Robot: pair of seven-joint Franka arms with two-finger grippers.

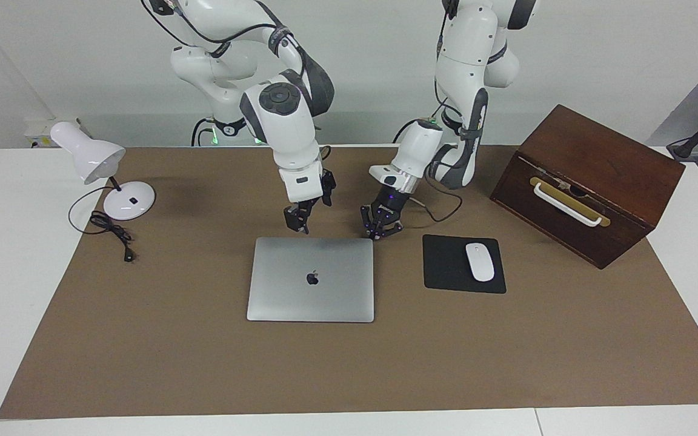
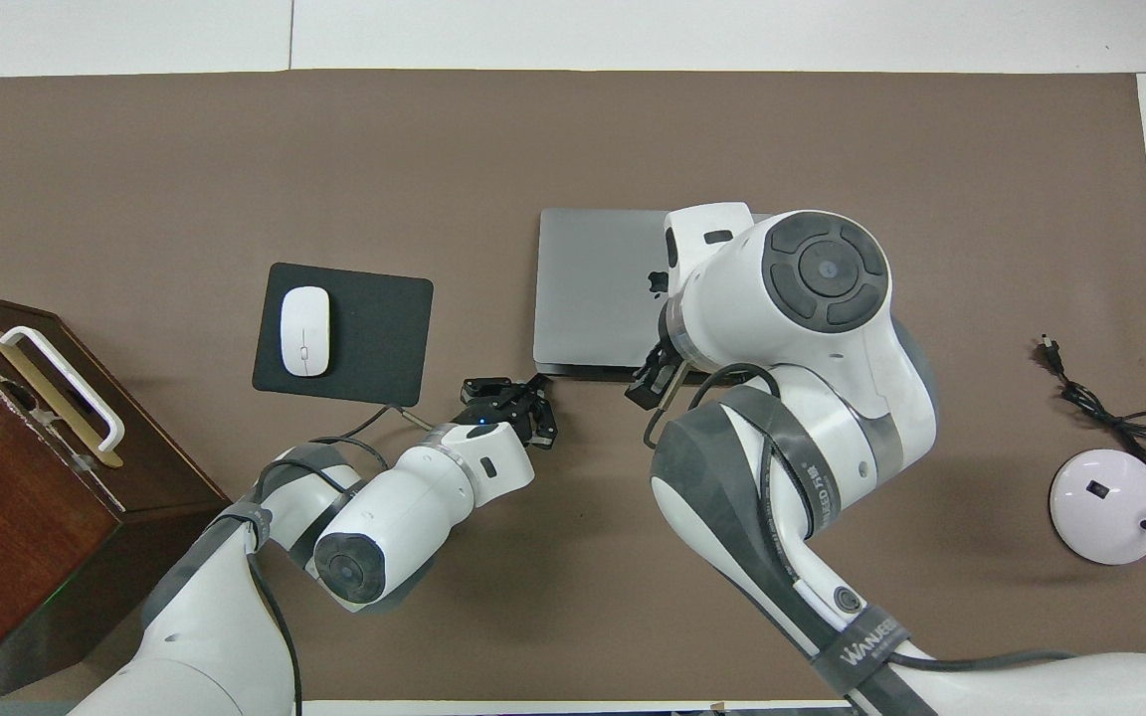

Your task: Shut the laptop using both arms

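Note:
The silver-grey laptop (image 1: 310, 293) lies flat on the brown mat with its lid down and the apple logo facing up. In the overhead view the laptop (image 2: 593, 288) is partly covered by the right arm. My right gripper (image 1: 298, 223) hangs well above the mat at the laptop's edge nearest the robots, toward the right arm's end, and it also shows in the overhead view (image 2: 655, 376). My left gripper (image 1: 380, 230) sits low at the laptop's corner nearest the robots, toward the left arm's end, and it also shows in the overhead view (image 2: 511, 396). Neither gripper holds anything.
A black mouse pad (image 1: 446, 266) with a white mouse (image 1: 480, 261) lies beside the laptop toward the left arm's end. A brown wooden box (image 1: 591, 175) with a white handle stands past it. A white desk lamp (image 1: 129, 200) and its cable (image 1: 113, 233) are at the right arm's end.

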